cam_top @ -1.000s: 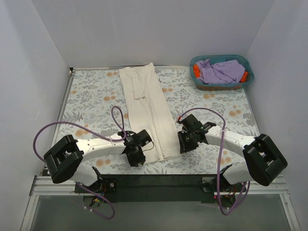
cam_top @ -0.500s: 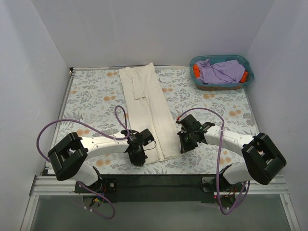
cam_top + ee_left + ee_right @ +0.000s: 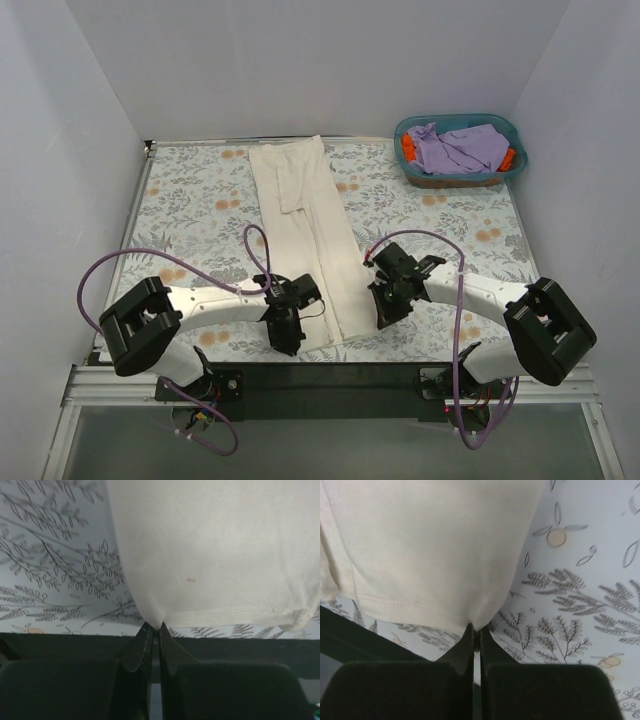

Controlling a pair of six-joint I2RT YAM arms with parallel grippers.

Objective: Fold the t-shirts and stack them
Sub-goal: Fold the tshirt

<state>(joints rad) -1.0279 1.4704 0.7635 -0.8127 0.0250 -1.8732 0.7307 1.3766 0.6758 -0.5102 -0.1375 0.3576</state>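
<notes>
Starting at the near edge of the floral-printed table, the left gripper is seen clenched on the near left corner of the cream t-shirt, a small peak of hem being pinched between its closed fingertips. The right gripper is likewise clamped on the near right corner of the same hem, and the cloth is puckered where it is caught. Both corners are held close to the dark front rail, though whether the hem is lifted off the table cannot be judged from the wrist views. From that hem the shirt is laid out flat as a long, narrow strip that runs away toward the back wall, slanting slightly to the left. At the far right corner a teal basket is set, in which a lavender garment is heaped, with an orange-red garment showing at its sides.
</notes>
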